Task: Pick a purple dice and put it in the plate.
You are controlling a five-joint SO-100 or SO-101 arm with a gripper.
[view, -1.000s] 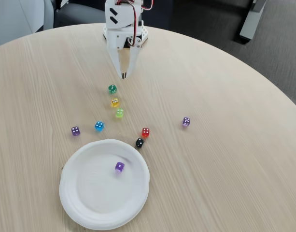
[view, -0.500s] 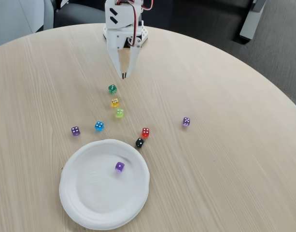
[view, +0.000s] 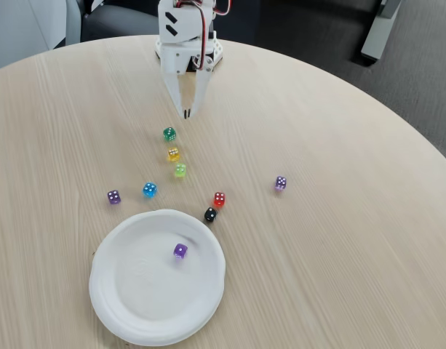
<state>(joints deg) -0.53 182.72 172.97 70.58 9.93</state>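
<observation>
Fixed view, looking down across a pale round wooden table: the white arm is seen at twelve o'clock, with its gripper pointing down toward the tabletop. The two fingers are drawn together to a point, the tips meeting or nearly so, and nothing is held between them.

The plate lies at about seven o'clock on the table, near the lower edge of the picture. The purple dice rests inside it, on the flat floor toward the plate's two o'clock side, apart from the rim.

Other dice are scattered on the bare wood between gripper and plate. A green die sits just below the fingertips, at their seven o'clock. A yellow die and a lime die follow in a short line toward six o'clock. A blue die is found at about twelve o'clock of the plate, and a duller purple die at the blue one's eight o'clock, both near the rim but apart from it. A black die lies just beside the plate's rim at its two o'clock; whether it touches cannot be told. A red die is set just above the black one. A pale lilac die stands well apart at three o'clock of the group.
</observation>
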